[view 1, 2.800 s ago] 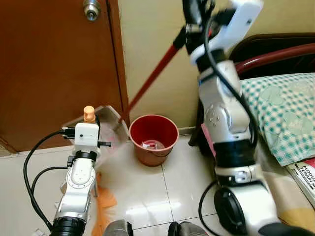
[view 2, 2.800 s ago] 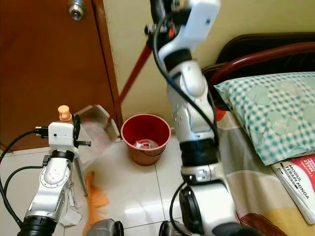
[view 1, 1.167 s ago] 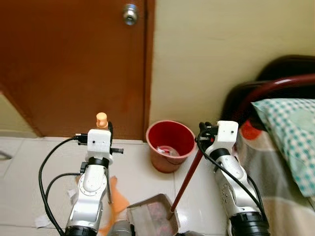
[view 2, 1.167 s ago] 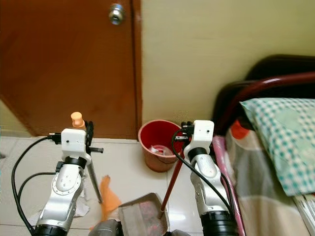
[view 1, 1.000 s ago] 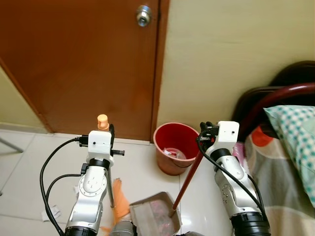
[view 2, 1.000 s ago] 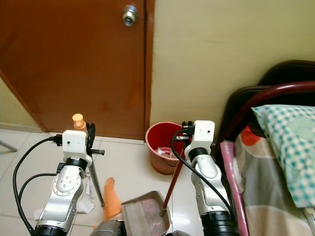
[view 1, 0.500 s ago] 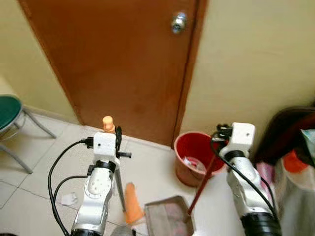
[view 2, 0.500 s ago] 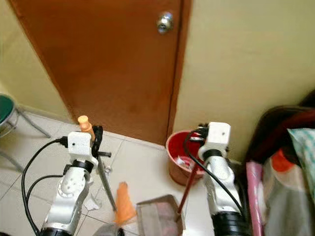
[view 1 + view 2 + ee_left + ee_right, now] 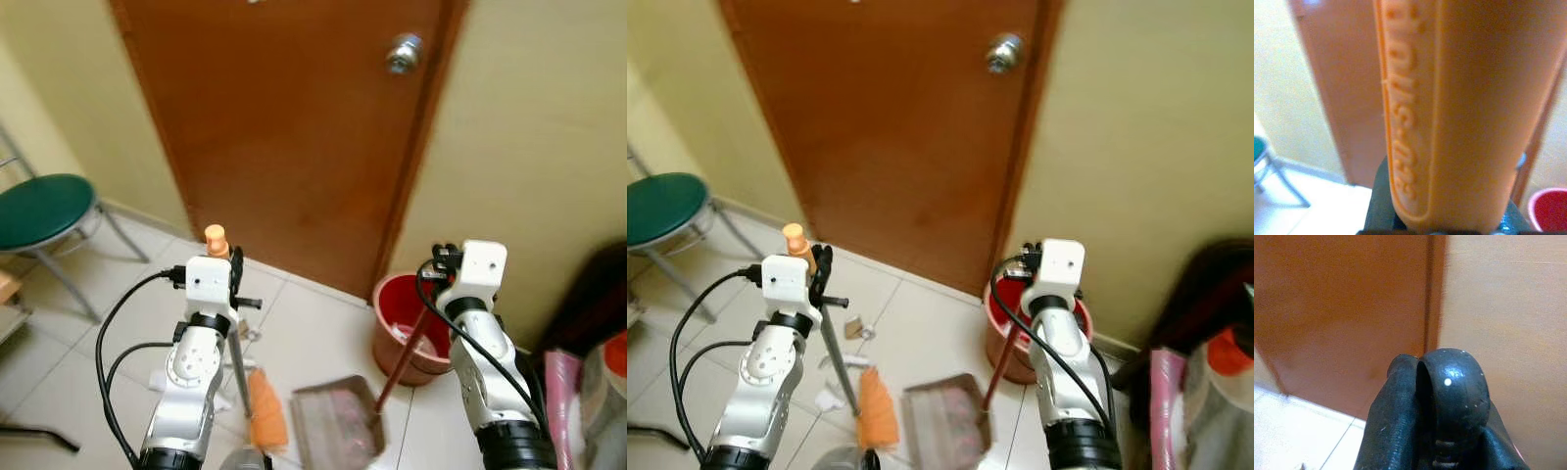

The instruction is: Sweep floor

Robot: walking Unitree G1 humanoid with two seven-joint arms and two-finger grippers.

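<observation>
My left gripper is shut on a broom with an orange handle tip and a grey pole; its orange bristles rest on the white tiles. The orange handle looms close in the left wrist view. My right gripper is shut on the red handle of a grey dustpan, which sits on the floor. The handle's black end cap is in the right wrist view. A red bucket stands behind the dustpan, against the wall.
A brown door is shut straight ahead. A green stool stands at the left. Paper scraps lie on the tiles near the broom. A dark bed frame is at the right edge.
The right arm has brought the dustpan down from its raised tilt beside the bucket to the floor. The camera has swung left: the stool has come into view and the bed has slid out.
</observation>
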